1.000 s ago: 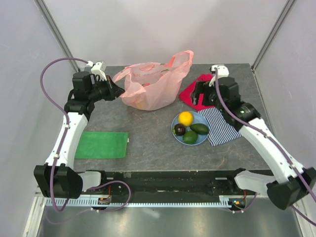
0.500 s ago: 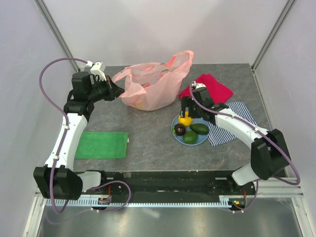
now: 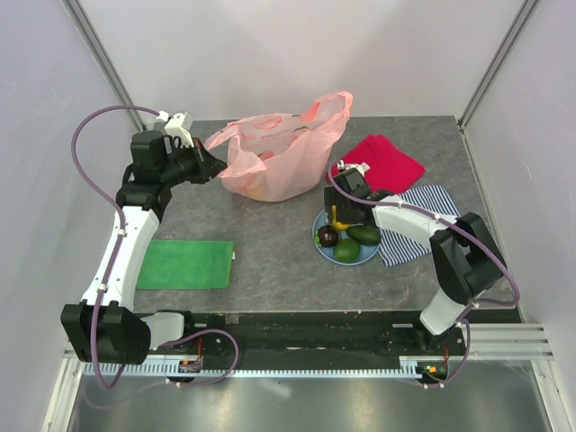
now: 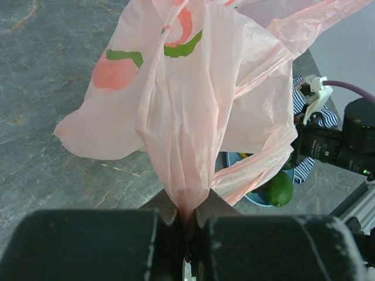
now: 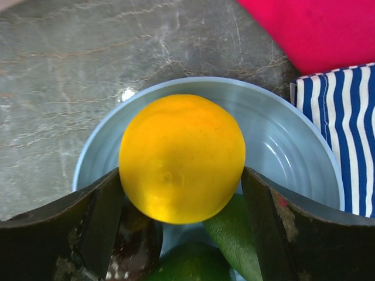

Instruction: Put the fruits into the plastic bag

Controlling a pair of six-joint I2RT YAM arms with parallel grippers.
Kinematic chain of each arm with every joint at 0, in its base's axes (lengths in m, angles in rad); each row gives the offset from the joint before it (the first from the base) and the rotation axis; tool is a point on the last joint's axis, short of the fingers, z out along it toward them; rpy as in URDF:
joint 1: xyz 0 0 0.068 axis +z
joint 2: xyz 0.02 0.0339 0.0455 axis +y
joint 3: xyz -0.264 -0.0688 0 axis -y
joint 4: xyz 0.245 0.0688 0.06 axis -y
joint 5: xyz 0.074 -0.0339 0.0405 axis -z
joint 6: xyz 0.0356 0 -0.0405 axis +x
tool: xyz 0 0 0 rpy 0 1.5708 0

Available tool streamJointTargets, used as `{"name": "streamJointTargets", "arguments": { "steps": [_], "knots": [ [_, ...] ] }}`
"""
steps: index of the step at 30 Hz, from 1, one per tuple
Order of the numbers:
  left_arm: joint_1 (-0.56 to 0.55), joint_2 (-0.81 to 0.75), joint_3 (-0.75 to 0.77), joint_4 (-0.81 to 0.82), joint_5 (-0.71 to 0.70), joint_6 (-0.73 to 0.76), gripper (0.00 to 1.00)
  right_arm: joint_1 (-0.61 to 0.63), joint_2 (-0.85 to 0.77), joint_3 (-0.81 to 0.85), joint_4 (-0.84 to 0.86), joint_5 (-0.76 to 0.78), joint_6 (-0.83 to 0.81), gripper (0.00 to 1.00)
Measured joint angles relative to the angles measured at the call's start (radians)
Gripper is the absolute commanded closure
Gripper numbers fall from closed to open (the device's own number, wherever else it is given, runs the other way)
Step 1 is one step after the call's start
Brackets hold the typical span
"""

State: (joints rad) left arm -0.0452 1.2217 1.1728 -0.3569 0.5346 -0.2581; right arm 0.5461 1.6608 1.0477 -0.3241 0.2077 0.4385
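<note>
The pink plastic bag (image 3: 274, 162) stands at the back of the table, mouth up. My left gripper (image 3: 214, 166) is shut on its left edge; in the left wrist view the bag (image 4: 193, 99) is pinched between the jaws of the left gripper (image 4: 186, 202). A blue plate (image 5: 281, 146) holds the fruits: yellow citrus (image 5: 181, 158), avocado (image 5: 234, 234), lime (image 5: 187, 263) and a dark round fruit (image 5: 137, 240). My right gripper (image 5: 181, 175) is down over the plate (image 3: 371, 254), its fingers touching both sides of the citrus, which still rests in the plate.
A red cloth (image 3: 387, 160) lies behind the plate and a blue-striped cloth (image 3: 409, 236) partly under its right side. A green cloth (image 3: 187, 264) lies at the front left. Grey walls close in the table on three sides.
My right arm swung from above the red cloth to the plate and came down around the citrus. The left arm and the bag have not moved.
</note>
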Motion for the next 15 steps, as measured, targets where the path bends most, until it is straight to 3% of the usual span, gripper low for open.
{"name": "streamJointTargets", "arguments": {
  "steps": [6, 10, 15],
  "knots": [
    [0.000, 0.000, 0.000, 0.000, 0.000, 0.000, 0.98, 0.002, 0.032, 0.006, 0.008, 0.019, 0.003, 0.17],
    [0.000, 0.000, 0.000, 0.000, 0.000, 0.000, 0.98, 0.002, 0.043, 0.015, 0.015, 0.028, 0.003, 0.36],
    [0.000, 0.000, 0.000, 0.000, 0.000, 0.000, 0.98, 0.006, 0.045, 0.016, 0.017, 0.037, 0.003, 0.48]
  ]
}}
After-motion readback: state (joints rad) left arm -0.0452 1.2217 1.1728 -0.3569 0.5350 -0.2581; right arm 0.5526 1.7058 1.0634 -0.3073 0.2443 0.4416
